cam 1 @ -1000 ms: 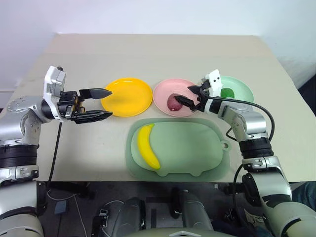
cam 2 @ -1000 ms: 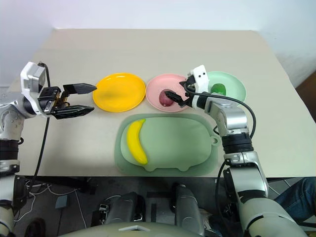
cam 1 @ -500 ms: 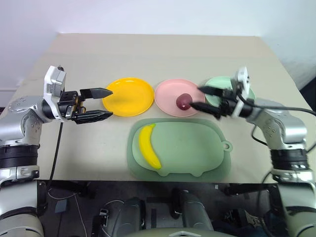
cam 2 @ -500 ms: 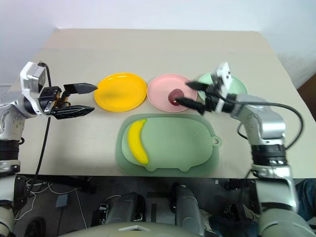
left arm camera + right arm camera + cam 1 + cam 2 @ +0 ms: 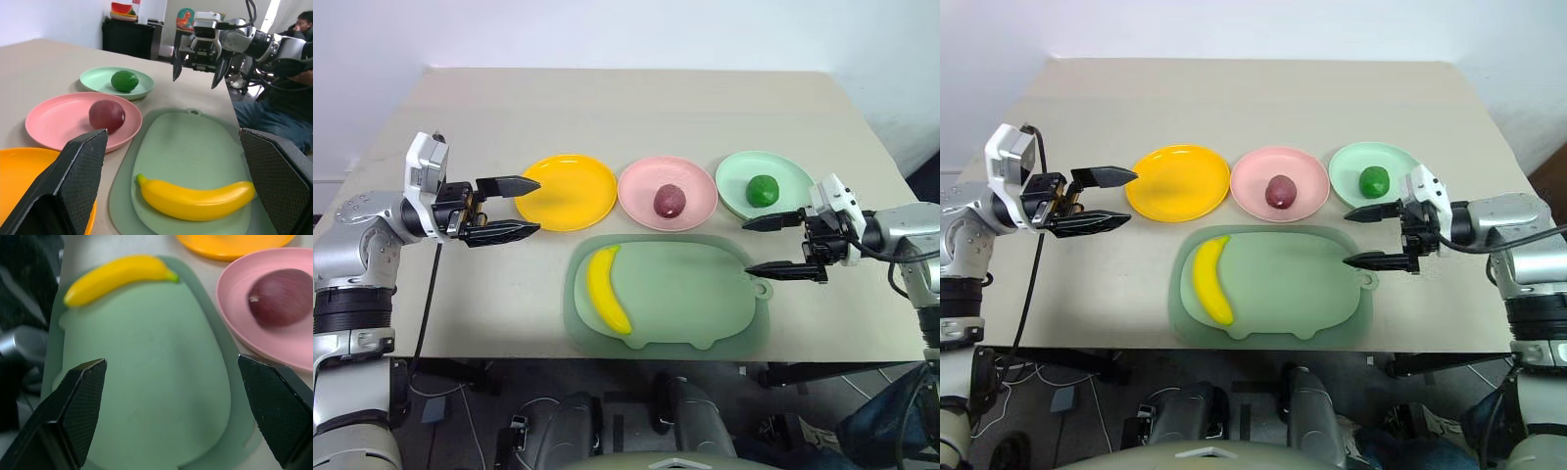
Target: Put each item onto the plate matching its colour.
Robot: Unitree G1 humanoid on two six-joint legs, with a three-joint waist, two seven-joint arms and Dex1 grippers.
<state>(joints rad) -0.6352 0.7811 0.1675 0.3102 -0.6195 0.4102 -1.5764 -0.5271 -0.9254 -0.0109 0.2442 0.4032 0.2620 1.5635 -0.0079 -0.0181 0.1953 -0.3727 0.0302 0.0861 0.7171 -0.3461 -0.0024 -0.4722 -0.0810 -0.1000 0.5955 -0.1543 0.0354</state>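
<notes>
banana (image 5: 607, 291) on mat (image 5: 695, 294), plates (image 5: 568, 192) behind

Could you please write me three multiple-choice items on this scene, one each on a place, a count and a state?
1. Where does the banana lie?
A. on the orange-yellow plate
B. on the pig-shaped mat
C. on the bare table

2. How many plates already hold a fruit?
A. one
B. two
C. three

3. How is the right tool?
A. open and empty
B. shut on the lime
C. shut on the banana

Answers:
1. B: the banana rests on the mat's left part.
2. B: the red-purple fruit sits on the pink plate and the green fruit on the mint plate.
3. A: its fingers stand apart with nothing between them.
</notes>
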